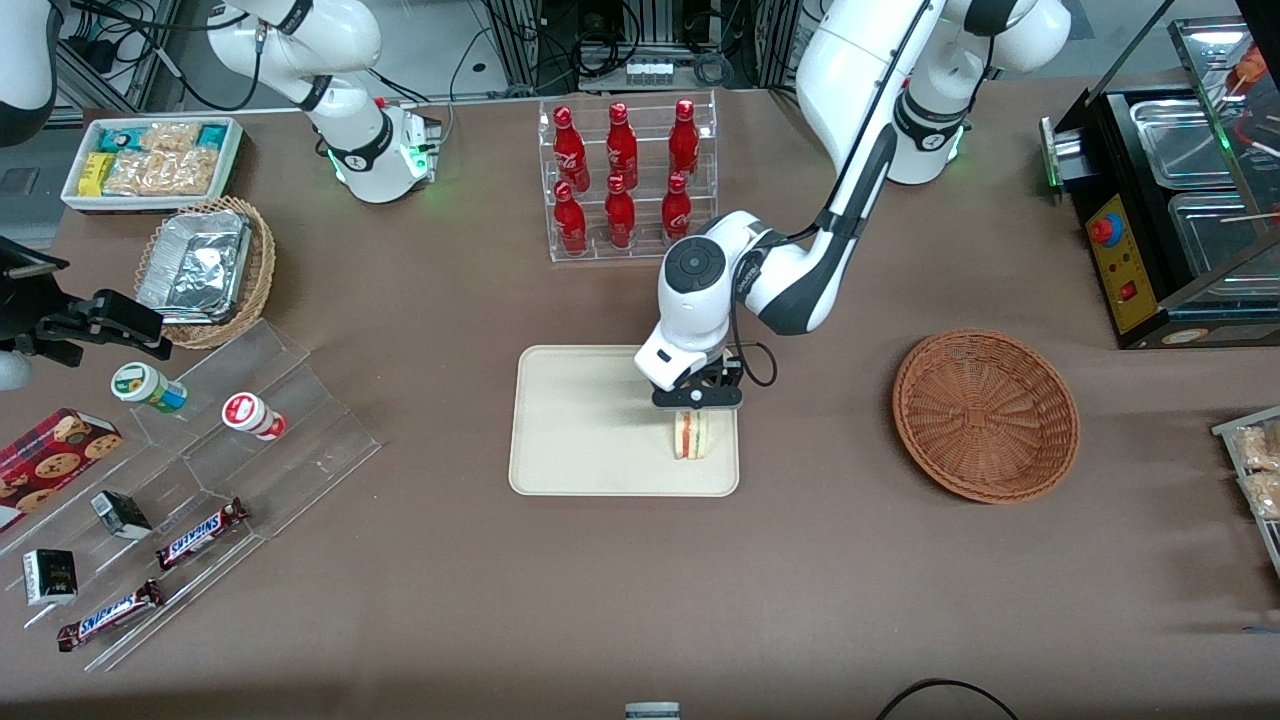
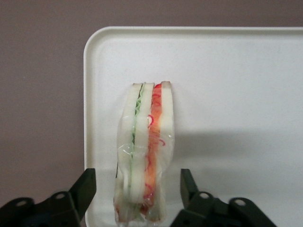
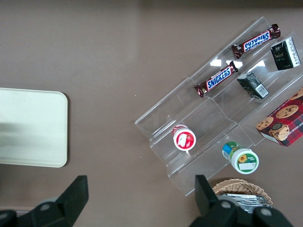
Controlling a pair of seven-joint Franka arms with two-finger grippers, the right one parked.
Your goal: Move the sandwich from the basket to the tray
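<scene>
The black fingers (image 2: 85, 189) of your left gripper (image 1: 697, 398) are standing spread wide, clear of either side of the small cream-bread sandwich wedge with its red filling stripe (image 2: 144, 156). It is resting on edge inside the flat cream-beige rectangular tray (image 1: 580, 420), near the end nearest the round reddish-brown wicker basket (image 1: 985, 414), which is sitting empty. You are likely only needing to lift away.

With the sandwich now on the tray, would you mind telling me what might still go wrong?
The sandwich stands on its narrow edge between the open end effector fingers, so it may topple as the arm lifts away. It also sits near the tray rim on the basket side, so a nudge could push it off.
</scene>
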